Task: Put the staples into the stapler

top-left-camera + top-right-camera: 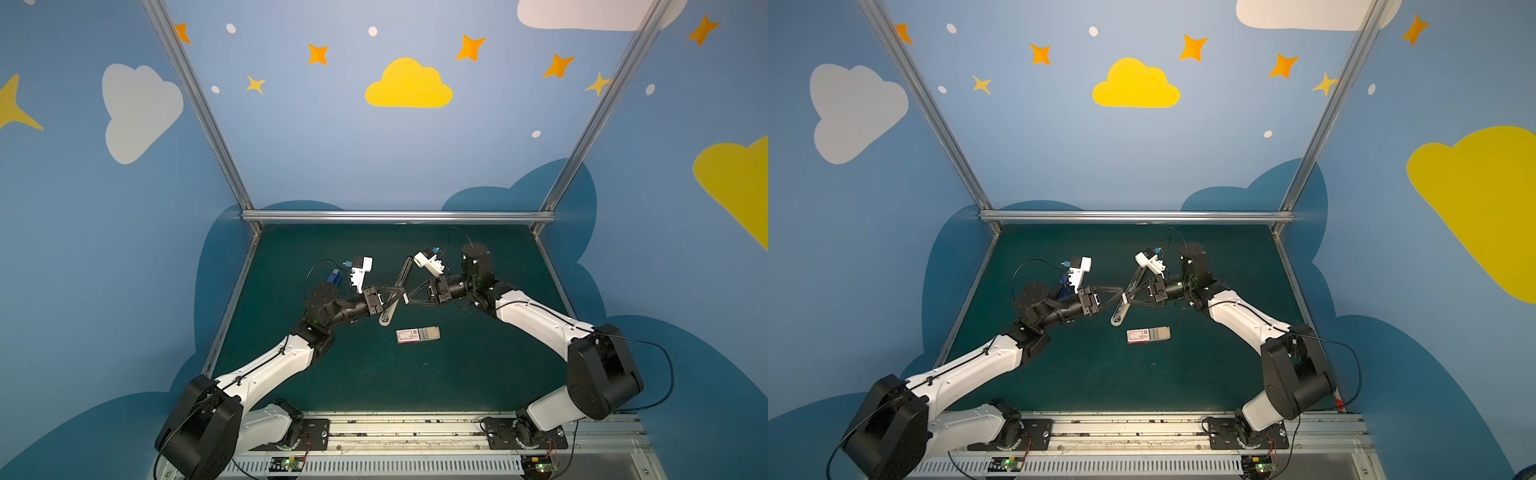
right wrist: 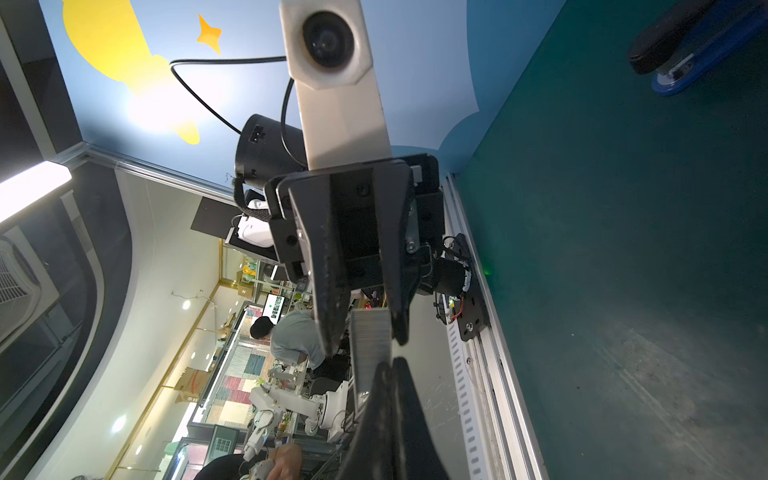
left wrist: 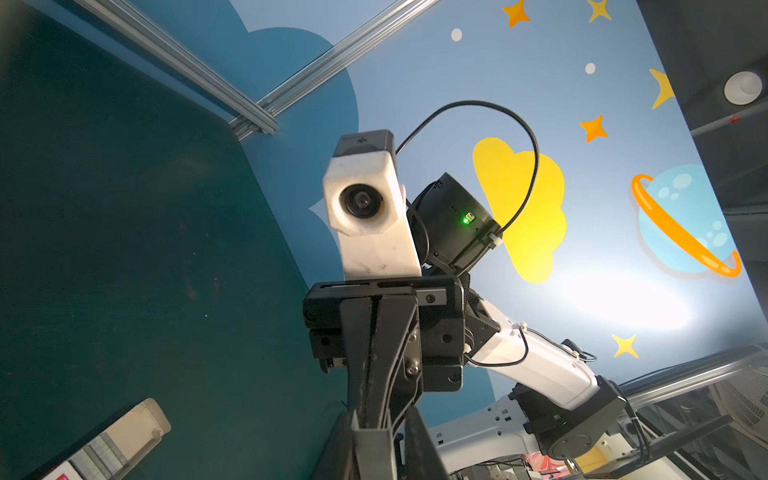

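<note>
Nearest in both top views, the box (image 1: 417,335) lies flat on the green table (image 1: 457,374), at 6 o'clock from where the two arms meet. Its tray (image 3: 141,424) is slid out, and rows of staples (image 3: 102,451) sit in it.

Just beyond, above mid-table, one strip (image 2: 370,328) of them is up in the air. The right gripper (image 2: 392,365), reaching in from 3 o'clock, has its fingers pressed together on one end of the strip. The left gripper (image 2: 368,347), from 9 o'clock, brackets the free end with its fingers narrow. One finger touches the strip and the other looks a sliver off, so I cannot tell whether it pinches yet.

Farthest, at about 10 o'clock from the meeting point, the blue stapler (image 1: 333,276) lies on the table, half hidden behind the left wrist camera.

The strip should be light and stiff but brittle: glued staples snap if bent or twisted between two grips, and the metal is slick. It is best held across its flat sides near an end, squeezed gently.
</note>
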Available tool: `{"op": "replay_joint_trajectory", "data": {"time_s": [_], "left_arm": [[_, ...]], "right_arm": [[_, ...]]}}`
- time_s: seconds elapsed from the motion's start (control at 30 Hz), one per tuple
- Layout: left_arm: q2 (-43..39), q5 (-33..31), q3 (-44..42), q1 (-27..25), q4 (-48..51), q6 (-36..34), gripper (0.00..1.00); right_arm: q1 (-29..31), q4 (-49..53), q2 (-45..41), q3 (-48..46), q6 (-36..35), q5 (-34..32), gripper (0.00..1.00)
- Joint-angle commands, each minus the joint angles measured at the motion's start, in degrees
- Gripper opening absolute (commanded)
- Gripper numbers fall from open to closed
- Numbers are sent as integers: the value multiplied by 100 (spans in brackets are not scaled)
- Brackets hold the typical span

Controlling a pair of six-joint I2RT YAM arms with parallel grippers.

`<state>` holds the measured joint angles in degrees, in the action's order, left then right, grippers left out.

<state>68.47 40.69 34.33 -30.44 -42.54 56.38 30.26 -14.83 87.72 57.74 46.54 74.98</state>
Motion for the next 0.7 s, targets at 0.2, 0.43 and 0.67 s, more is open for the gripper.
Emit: {"op": "replay_joint_trajectory", "data": {"time_s": [0.2,0.43,0.67], "left_arm": [[-53,41,214,-41,-28,-115,11],[-182,-145,232,-28,414,-321,11],[-383,-455,204,80,1180,-556,12]], "right_arm": [[24,-85,48,-96,30,70,0],[-162,233,-92,-113,-136,-44,20],[-531,1071,-311,-157,-627,-450,28]]}}
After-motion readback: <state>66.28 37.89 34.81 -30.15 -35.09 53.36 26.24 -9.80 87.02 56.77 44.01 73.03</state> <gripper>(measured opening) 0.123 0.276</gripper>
